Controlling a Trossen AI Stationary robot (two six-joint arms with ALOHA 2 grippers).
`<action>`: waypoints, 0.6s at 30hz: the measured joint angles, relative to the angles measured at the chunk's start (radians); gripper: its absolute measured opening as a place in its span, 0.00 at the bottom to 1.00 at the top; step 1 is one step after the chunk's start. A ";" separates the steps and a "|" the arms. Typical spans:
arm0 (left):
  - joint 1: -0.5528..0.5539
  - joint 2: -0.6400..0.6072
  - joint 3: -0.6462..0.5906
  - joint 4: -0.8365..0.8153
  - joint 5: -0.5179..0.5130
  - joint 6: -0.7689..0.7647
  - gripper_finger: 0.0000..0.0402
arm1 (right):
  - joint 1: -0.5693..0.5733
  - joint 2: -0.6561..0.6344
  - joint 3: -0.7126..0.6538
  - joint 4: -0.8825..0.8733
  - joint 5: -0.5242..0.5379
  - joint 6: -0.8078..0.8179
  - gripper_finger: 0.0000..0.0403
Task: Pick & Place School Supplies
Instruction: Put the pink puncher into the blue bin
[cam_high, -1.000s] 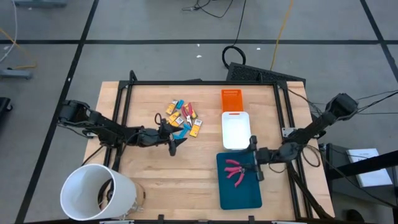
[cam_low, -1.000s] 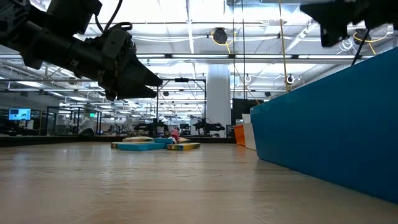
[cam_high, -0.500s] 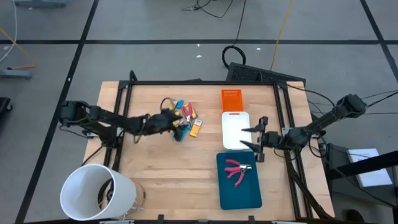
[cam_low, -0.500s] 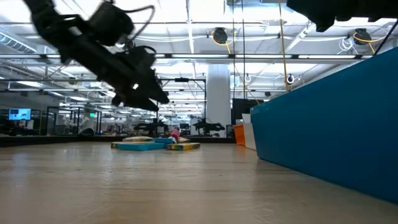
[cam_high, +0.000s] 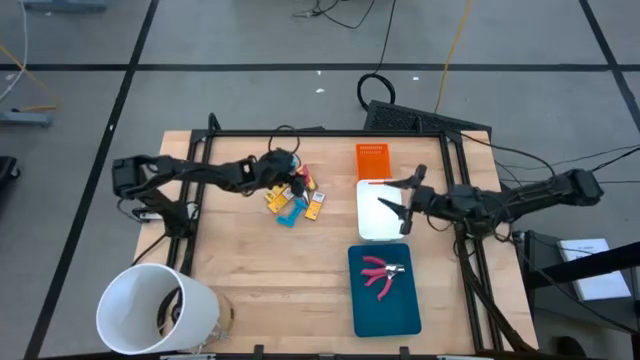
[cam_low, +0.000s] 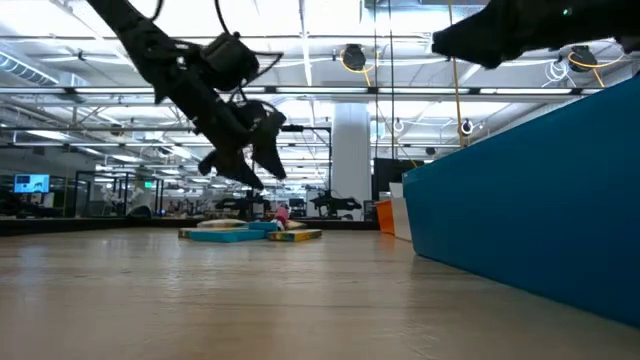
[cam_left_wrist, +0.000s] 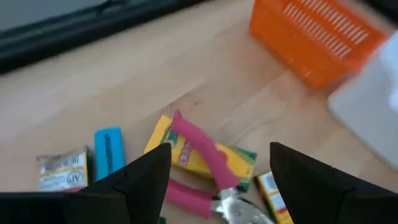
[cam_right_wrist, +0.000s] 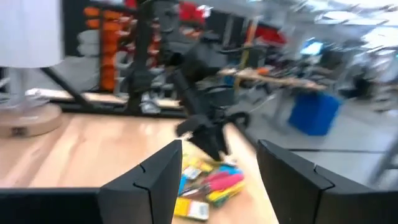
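Note:
The school supplies (cam_high: 293, 192) lie in a small pile on the far half of the table: yellow boxes, a light-blue piece (cam_left_wrist: 108, 149) and a pink-handled tool (cam_left_wrist: 200, 151) resting across a yellow box. A second pink-handled tool (cam_high: 381, 273) lies in the teal tray (cam_high: 390, 312). My left gripper (cam_high: 289, 178) hovers open just above the pile (cam_low: 250, 232), its fingers (cam_left_wrist: 144, 179) standing on either side of the pink tool without touching it. My right gripper (cam_high: 399, 201) is open in the air over the white tray (cam_high: 379, 222).
An orange tray (cam_high: 372, 160) sits at the far edge, just beyond the white tray. A big white bucket (cam_high: 155, 310) stands at the near left corner. Bare wood lies between the pile and the teal tray. A black frame (cam_high: 320, 134) runs around the table.
My left gripper has swung from the middle of the table toward the far edge, tipping downward until it came over the pile. My right gripper has risen from beside the teal tray and moved toward the far edge, over the white tray. The tool in the teal tray has stayed put.

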 joint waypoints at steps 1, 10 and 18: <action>0.005 0.018 0.008 -0.004 0.002 -0.002 0.68 | -0.021 0.009 0.000 -0.004 -0.031 0.012 0.49; 0.016 0.201 0.149 -0.040 -0.005 -0.002 0.68 | -0.080 0.100 -0.003 -0.041 -0.086 0.100 0.49; 0.016 0.298 0.250 -0.171 -0.034 -0.004 0.68 | -0.079 0.124 -0.003 -0.023 -0.112 0.088 0.49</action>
